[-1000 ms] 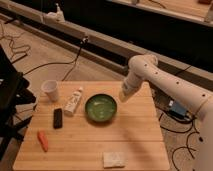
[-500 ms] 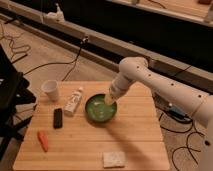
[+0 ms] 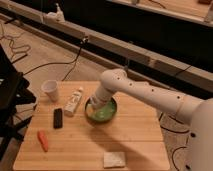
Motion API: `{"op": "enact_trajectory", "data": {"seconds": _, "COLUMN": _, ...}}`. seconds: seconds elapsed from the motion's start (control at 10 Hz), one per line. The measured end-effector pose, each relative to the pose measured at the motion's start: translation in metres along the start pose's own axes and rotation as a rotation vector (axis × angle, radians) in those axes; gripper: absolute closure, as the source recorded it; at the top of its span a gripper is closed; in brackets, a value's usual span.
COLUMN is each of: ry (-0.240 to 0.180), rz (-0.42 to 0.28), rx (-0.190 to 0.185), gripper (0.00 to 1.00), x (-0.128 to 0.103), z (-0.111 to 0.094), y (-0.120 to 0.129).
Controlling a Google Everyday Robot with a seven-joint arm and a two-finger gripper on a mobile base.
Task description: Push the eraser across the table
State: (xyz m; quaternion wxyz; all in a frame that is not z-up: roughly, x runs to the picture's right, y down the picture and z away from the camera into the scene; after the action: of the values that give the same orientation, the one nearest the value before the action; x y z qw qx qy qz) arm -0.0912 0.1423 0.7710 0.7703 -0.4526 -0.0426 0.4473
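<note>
The eraser (image 3: 58, 118) is a small flat black slab lying on the left part of the light wooden table (image 3: 140, 140). My white arm reaches in from the right, and my gripper (image 3: 94, 103) hangs over the left rim of a green bowl (image 3: 102, 112) at the table's middle. The gripper is to the right of the eraser, with a white tube (image 3: 74, 100) lying between them. It does not touch the eraser.
A white cup (image 3: 50, 90) stands at the back left. An orange carrot-like piece (image 3: 43, 140) lies at the front left. A pale beige square pad (image 3: 114, 159) lies near the front edge. Cables run over the floor behind the table.
My arm has swung steadily leftwards, from right of the green bowl to over its left rim. The eraser and the other objects have not moved.
</note>
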Motion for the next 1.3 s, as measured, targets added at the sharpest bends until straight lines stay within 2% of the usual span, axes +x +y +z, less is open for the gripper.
{"op": "enact_trajectory", "data": {"seconds": 0.1, "ry": 0.004, "rz": -0.013, "rx": -0.006, "gripper": 1.00, "x": -0.002, "z": 0.007, "y": 0.007}}
{"op": "enact_trajectory", "data": {"seconds": 0.5, "ry": 0.003, "rz": -0.012, "rx": -0.005, "gripper": 1.00, "x": -0.002, "z": 0.006, "y": 0.006}}
{"op": "enact_trajectory", "data": {"seconds": 0.7, "ry": -0.004, "rz": -0.004, "rx": 0.008, "gripper": 1.00, "x": -0.005, "z": 0.004, "y": 0.002}}
{"op": "enact_trajectory", "data": {"seconds": 0.9, "ry": -0.019, "rz": -0.017, "rx": 0.011, "gripper": 1.00, "x": -0.028, "z": 0.010, "y": 0.009}}
{"op": "enact_trajectory", "data": {"seconds": 1.3, "ry": -0.039, "rz": -0.030, "rx": -0.025, "gripper": 1.00, "x": -0.066, "z": 0.033, "y": 0.030}}
